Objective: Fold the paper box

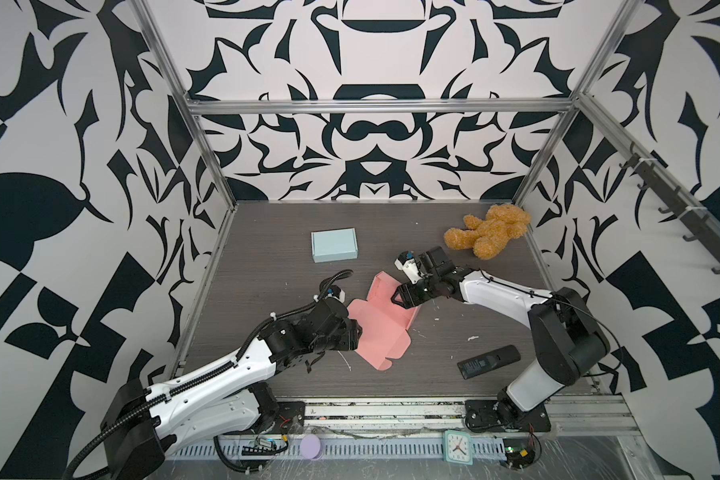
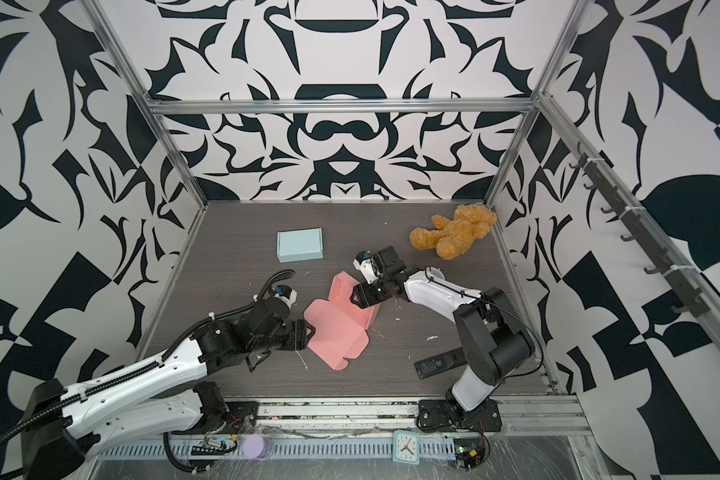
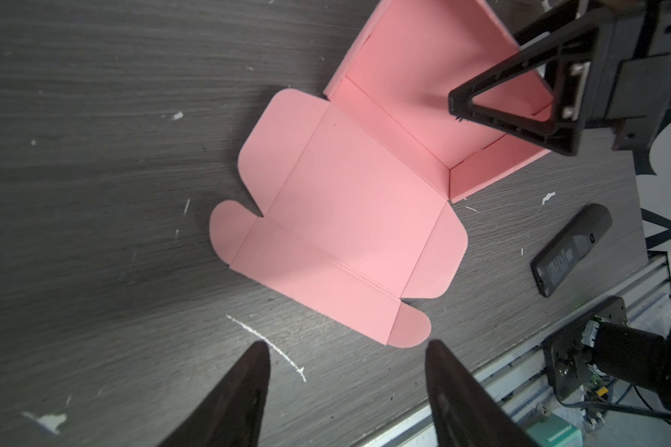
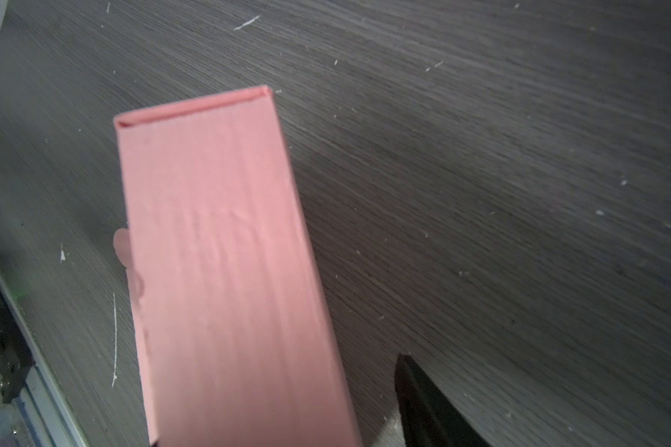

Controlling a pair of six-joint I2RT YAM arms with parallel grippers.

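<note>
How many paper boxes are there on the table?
2. The pink box, only partly folded, lies in the middle of the table; the light blue box, closed, sits farther back toward the wall. None seems hidden.

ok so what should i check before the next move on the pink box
1. left gripper open and empty: ok
2. left gripper touching the front flap: not ok, it is short of it
3. right gripper astride the upright wall: ok
4. right gripper closed on that wall: not ok, jaws apart
5. lid of the pink box flat on the table: ok
6. remote apart from the box: ok
</note>
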